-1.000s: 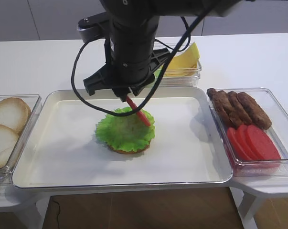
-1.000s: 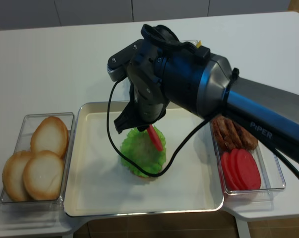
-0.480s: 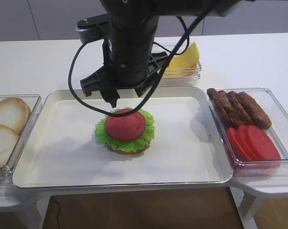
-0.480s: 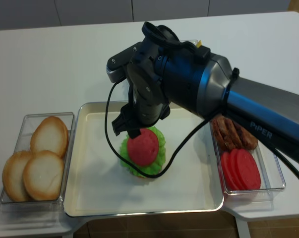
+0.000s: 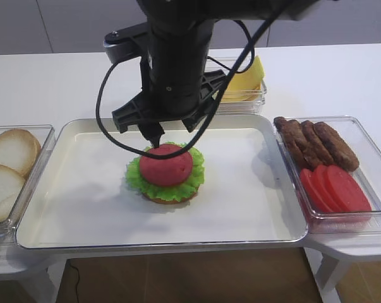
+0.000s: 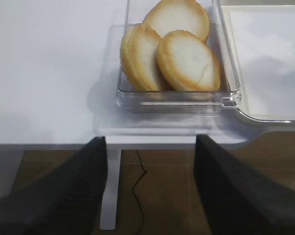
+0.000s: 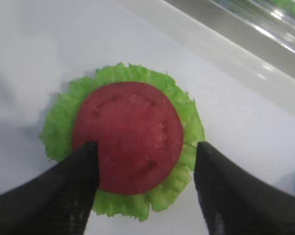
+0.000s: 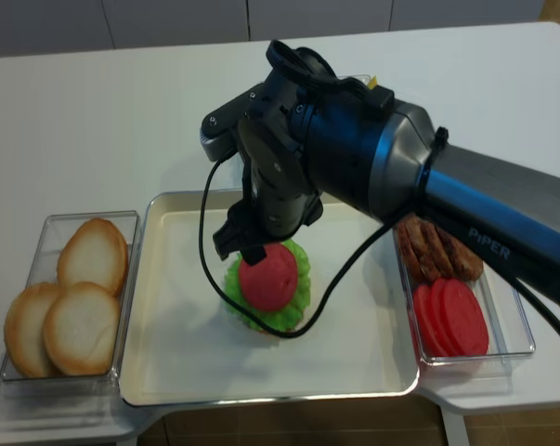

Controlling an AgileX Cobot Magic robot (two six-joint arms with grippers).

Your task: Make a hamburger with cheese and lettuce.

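The hamburger (image 5: 171, 197) is a tan bun base in the middle of the white tray (image 5: 241, 208). The lettuce (image 5: 189, 183) overhangs the bun's edge. A red tomato slice (image 5: 166, 165) lies flat on the leaf. My right gripper (image 5: 168, 136) hovers just above the stack, open and empty. In the right wrist view its fingers (image 7: 83, 166) stand either side of the tomato (image 7: 127, 134) and lettuce (image 7: 59, 127). The cheese (image 5: 244, 79) lies in a clear box behind the tray. My left gripper (image 6: 149, 142) is open and empty past the table's front edge.
Pale bun halves (image 6: 176, 54) fill a clear box left of the tray; they also show in the exterior view (image 5: 7, 164). At the right, a clear box holds dark patties (image 5: 316, 142) and red tomato slices (image 5: 335, 189). The right arm (image 8: 354, 158) reaches over the tray's back.
The right gripper held the tomato slice tilted over the lettuce a second ago. It has let go; the slice now lies flat on the leaf.
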